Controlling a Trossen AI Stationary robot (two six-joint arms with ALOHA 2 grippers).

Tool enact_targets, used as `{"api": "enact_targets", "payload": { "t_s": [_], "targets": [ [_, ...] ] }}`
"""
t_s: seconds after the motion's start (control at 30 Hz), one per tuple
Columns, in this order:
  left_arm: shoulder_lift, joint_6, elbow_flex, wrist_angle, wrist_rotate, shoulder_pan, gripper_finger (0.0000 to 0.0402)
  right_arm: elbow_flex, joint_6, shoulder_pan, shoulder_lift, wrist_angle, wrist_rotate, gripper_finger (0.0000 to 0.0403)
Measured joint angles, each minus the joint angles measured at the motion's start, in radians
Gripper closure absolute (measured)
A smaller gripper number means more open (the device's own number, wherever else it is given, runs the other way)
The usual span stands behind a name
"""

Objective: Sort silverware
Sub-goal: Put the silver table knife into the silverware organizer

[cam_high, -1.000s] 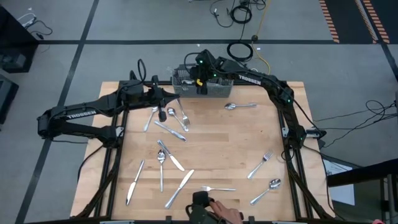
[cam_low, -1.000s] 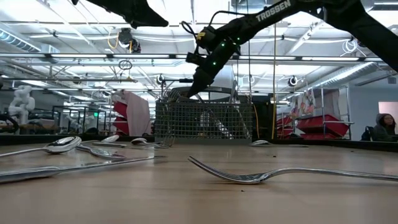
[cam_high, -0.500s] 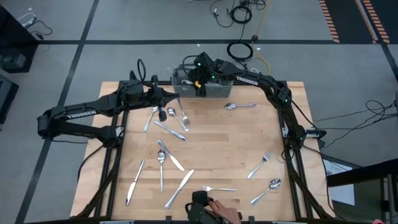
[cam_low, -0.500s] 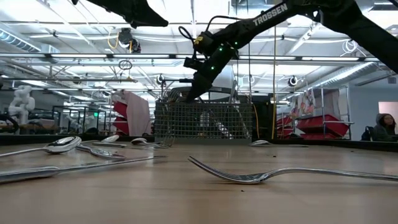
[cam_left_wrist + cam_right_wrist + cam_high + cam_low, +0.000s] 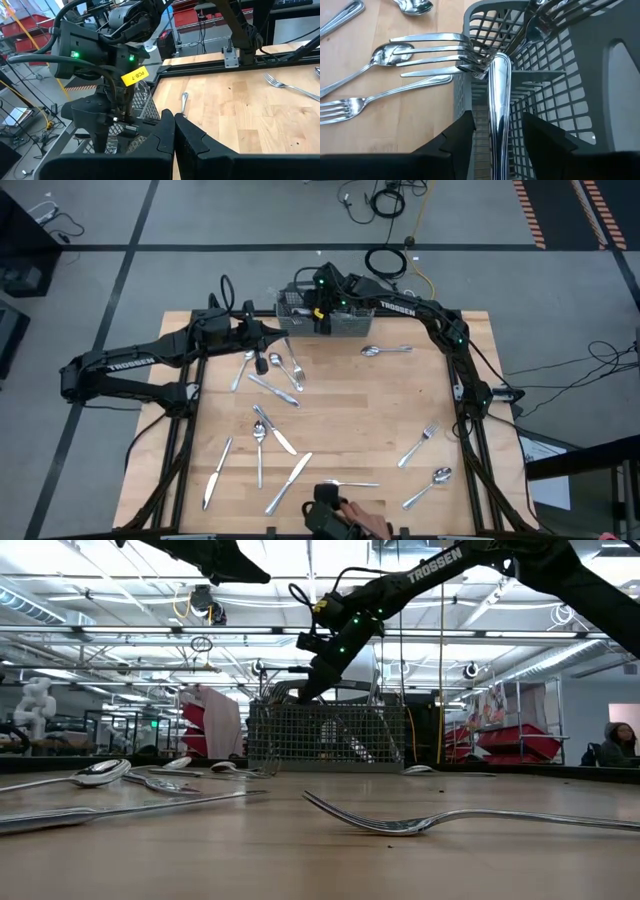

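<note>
The right tool [image 5: 321, 313] is hanging over the grey wire basket [image 5: 345, 326] at the far edge of the desk [image 5: 350, 420], with its two fingers [image 5: 457, 137] standing apart on either side of a shiny utensil handle [image 5: 498, 107] that is pointing down into one basket compartment; whether the fingers are pressing on the handle or standing free of it cannot be told. More silverware is already standing in the basket [image 5: 545, 22]. Just outside the basket wall, forks and spoons [image 5: 410, 55] are lying flat on the wood. The left tool [image 5: 262, 363] is hovering clenched and empty near the basket's left end, above a cluster of utensils [image 5: 285, 372]. The rest of the silverware is lying scattered over the desk: a spoon [image 5: 385, 350] just in front of the basket, a fork [image 5: 418, 445] and a spoon [image 5: 428, 487] toward the right side, knives and a spoon [image 5: 262, 450] toward the near left, and a fork [image 5: 420, 823] close to the near edge.
</note>
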Motion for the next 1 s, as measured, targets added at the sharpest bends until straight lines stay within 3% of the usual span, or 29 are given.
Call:
{"api": "enact_targets", "payload": {
  "t_s": [0.47, 1.0],
  "targets": [
    [0.000, 0.000, 0.000, 0.000, 0.000, 0.000, 0.0394, -0.004, -0.004, 0.005, -0.041, 0.023, 0.014, 0.0252],
    [0.000, 0.001, 0.000, 0.000, -0.009, 0.009, 0.0394, -0.002, -0.055, -0.004, -0.003, 0.041, 0.005, 0.0252]
  ]
}}
